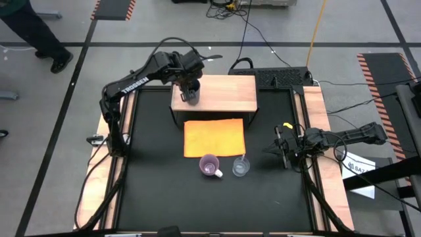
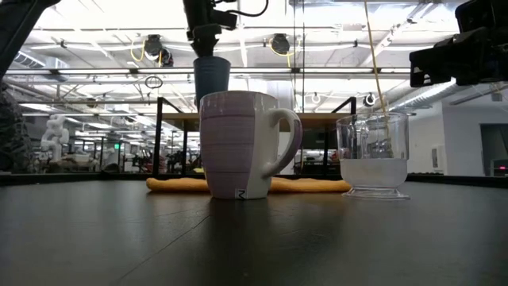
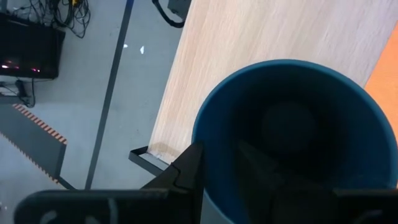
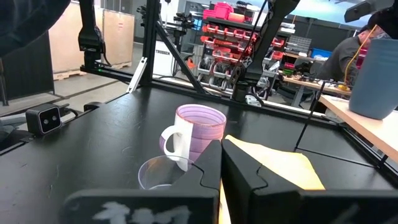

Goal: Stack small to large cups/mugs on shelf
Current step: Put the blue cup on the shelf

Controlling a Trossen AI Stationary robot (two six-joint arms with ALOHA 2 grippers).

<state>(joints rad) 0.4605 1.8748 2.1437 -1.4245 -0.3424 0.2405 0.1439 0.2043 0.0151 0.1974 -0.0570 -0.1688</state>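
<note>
I work over a matte black table (image 1: 158,184) edged with pale wood planks, on a grey floor crossed by dark tape lines; beyond it the room holds metal racks, ceiling lamps and cables. At the table's far edge stands the shelf (image 1: 223,92), a light, grained wooden board on dark side supports. My left claw (image 1: 189,89) is above the shelf's left end, one finger inside and one outside the rim of the tumbler (image 3: 292,137), a smooth dark blue round cup with no handle, so I am grasping it at that end of the board. In front of the shelf lies a flat orange sheet (image 1: 214,137), slightly rumpled. Just off the sheet's near edge the mug (image 2: 238,143) stands upright, lilac, faintly ribbed, with a looped handle, and the clear cup (image 2: 373,155) stands beside it, apart from it. My right claw (image 1: 279,148) waits clenched and empty near the table's right edge.
</note>
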